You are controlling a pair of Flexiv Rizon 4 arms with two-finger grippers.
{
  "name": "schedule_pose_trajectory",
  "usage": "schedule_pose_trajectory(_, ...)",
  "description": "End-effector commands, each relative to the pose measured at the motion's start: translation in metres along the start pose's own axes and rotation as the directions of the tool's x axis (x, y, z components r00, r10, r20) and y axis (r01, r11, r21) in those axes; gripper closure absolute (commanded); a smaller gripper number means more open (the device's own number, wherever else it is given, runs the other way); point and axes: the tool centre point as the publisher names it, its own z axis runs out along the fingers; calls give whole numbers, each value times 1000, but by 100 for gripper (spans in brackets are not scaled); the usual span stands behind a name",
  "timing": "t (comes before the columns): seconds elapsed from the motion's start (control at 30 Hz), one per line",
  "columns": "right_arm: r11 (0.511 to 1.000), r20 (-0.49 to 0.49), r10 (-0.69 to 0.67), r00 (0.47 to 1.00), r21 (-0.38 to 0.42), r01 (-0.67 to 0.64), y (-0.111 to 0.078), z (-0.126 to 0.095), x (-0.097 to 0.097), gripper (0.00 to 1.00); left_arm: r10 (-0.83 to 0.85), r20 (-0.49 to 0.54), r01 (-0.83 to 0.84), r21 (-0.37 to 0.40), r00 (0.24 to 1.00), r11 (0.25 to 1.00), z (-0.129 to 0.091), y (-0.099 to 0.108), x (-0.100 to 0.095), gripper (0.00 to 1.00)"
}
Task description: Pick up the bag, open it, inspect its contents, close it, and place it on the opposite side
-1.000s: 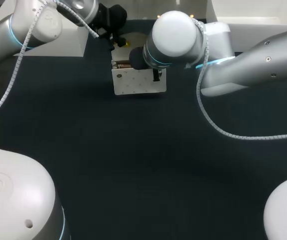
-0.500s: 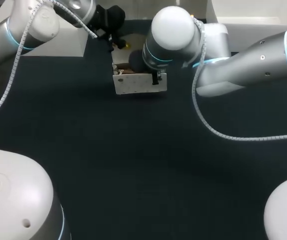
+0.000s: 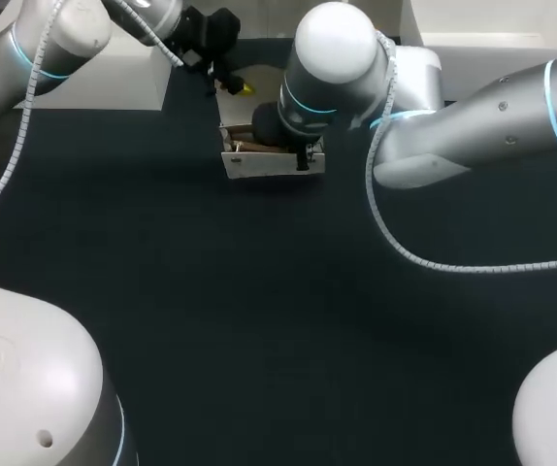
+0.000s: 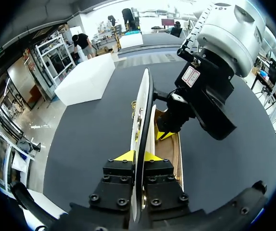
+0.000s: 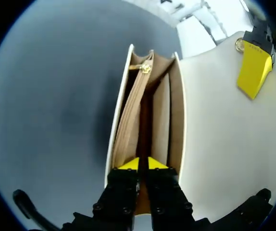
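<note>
- Right pincer (image 5: pixel 139 163), its tips pressed together, has sunk deeper into the open mouth of the bag (image 3: pixel 271 163). Less of the bag's white front shows than before.
- Left pincer (image 4: pixel 137 156) pinches the raised white flap (image 4: pixel 145 106).
- The bag stands at 12 o'clock on the tabletop (image 3: pixel 259 311), mouth upward, long axis running 9 to 3.

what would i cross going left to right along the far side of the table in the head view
left arm → bag → right arm
</note>
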Motion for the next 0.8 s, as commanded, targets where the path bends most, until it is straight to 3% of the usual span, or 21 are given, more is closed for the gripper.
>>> schedule_pose_trajectory(0.03,1000,-1,8,1000,11,-8,1,6,1,0,1,-40,-1,-2,999,1000,2,-2,-6,100)
schedule_pose_trajectory(0.8,1000,31,17,999,5,-17,0,17,-2,0,1,-87,-2,-18,996,1000,14,4,-4,100)
